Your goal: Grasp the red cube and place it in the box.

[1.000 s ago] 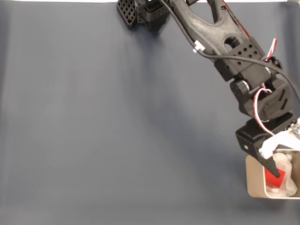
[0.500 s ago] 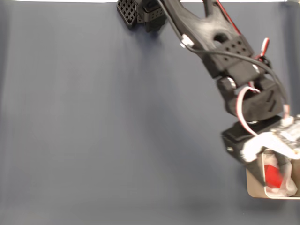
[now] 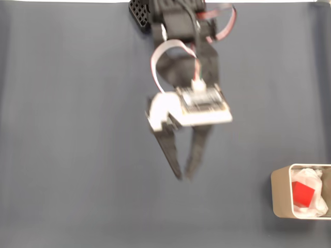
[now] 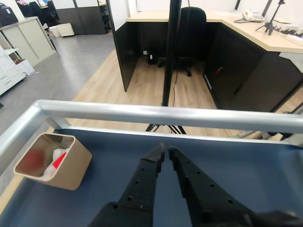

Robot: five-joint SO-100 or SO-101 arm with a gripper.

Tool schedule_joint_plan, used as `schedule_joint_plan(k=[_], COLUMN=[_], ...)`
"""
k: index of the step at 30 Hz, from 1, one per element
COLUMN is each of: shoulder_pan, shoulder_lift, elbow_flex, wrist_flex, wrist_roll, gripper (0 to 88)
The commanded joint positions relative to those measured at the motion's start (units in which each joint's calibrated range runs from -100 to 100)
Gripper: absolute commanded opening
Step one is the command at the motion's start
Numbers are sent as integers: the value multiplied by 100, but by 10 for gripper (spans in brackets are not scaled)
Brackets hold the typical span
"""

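Observation:
The red cube (image 3: 302, 194) lies inside the box (image 3: 280, 195), on crumpled white paper, at the lower right of the fixed view. In the wrist view the tan box (image 4: 71, 168) stands at the left with the red cube (image 4: 58, 160) just visible inside. My gripper (image 3: 183, 177) hangs over the middle of the blue mat, well left of the box, blurred by motion. Its two black fingers nearly meet at the tips and hold nothing; the wrist view shows my gripper (image 4: 165, 149) the same way, with only a thin slit between the fingers.
A blue mat (image 3: 77, 129) covers the table. The arm's black base (image 3: 155, 13) sits at the top centre of the fixed view. A metal rail (image 4: 156, 113) runs along the table's far edge in the wrist view, with office floor and desks beyond.
The gripper has let go of the red cube inside the box, pulled away to the left and up to the mat's middle, and its fingers have closed. The cube stays in the box.

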Motion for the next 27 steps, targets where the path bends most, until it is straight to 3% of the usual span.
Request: schedule_joint_plan(k=[1, 13, 27], shoulder_pan=[231, 181, 181], shoulder_lift=[-1585, -4878, -7226], elbow_flex=[1343, 5203, 7757], wrist_flex=[110, 1250, 2864], wrist_roll=[49, -29, -117], gripper=[0, 0, 0])
